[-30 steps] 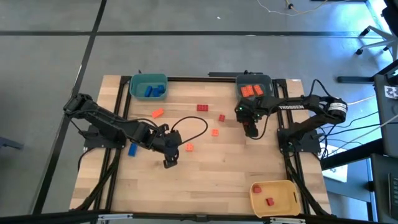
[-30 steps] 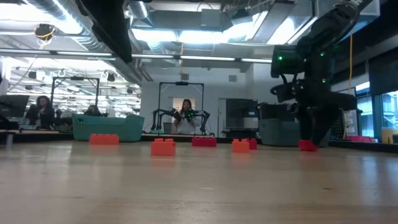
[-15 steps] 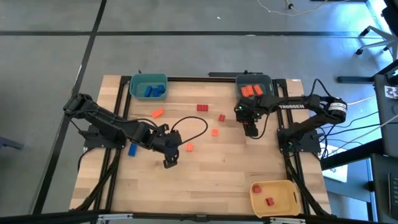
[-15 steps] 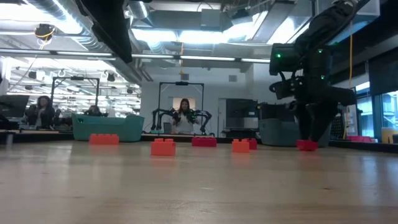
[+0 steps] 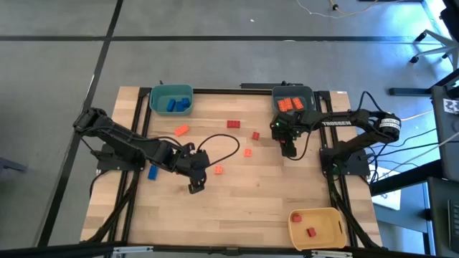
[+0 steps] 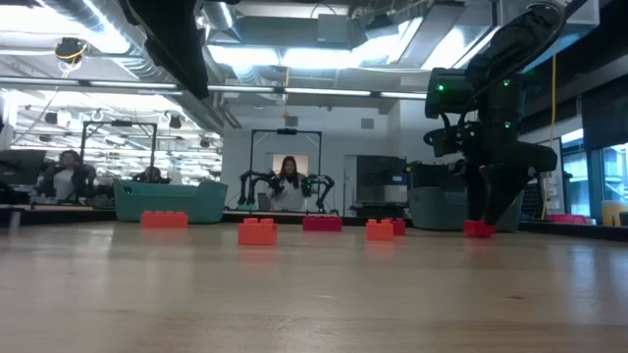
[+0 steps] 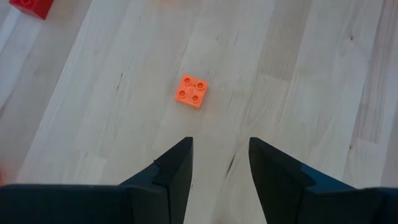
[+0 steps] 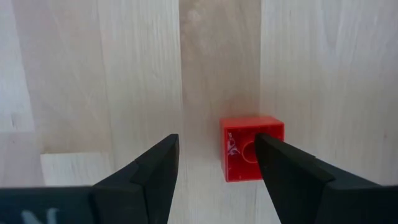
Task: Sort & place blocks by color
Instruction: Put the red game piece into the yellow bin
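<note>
The right gripper (image 8: 214, 168) has its fingers spread, empty, low over the table's right side, with a red block (image 8: 252, 148) lying hollow side up (partly behind one finger (image 8: 292, 177)). The left gripper (image 7: 219, 163) also gapes empty, left of centre, just short of an orange block (image 7: 191, 91). More blocks (image 5: 234, 124) lie scattered mid-table.

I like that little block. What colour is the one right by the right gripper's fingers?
Red. The block shows best in the right wrist view, lying on the wood.
</note>
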Robot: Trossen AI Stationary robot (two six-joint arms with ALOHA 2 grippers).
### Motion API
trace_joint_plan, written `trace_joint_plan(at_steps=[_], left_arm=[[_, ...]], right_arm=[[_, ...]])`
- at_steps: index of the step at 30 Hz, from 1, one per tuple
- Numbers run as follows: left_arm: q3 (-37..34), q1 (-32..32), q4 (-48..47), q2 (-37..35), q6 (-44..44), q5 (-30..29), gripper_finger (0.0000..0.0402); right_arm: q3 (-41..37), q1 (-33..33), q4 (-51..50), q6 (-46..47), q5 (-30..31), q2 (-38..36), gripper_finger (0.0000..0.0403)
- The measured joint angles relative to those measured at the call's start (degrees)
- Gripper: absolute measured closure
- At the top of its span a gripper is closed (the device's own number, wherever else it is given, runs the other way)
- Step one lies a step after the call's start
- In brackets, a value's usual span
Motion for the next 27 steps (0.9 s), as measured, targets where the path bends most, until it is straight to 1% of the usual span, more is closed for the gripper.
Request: trace_joint_plan(at_steps=[13,17,23,27], left_arm=[[0.0,0.0,0.0,0.0,0.0,0.0,0.0253],[0.0,0.0,0.0,0.0,0.0,0.0,0.0253],[0.0,0.0,0.0,0.0,0.0,0.0,0.0253],[0.0,0.0,0.0,0.0,0.0,0.0,0.0253]], right_arm=[[-0.2,-0.3,-0.9,-0.6,0.0,-4.2,0.0185],[-0.2,-0.3,-1.0,-2.7,0.0,-4.2,0.0185],[-0.2,-0.4,-0.7,-3.1,0.0,-4.2,0.0185],[-0.2,-1.8,-0.4,-3.2,-0.2,-4.2,0.0185]])
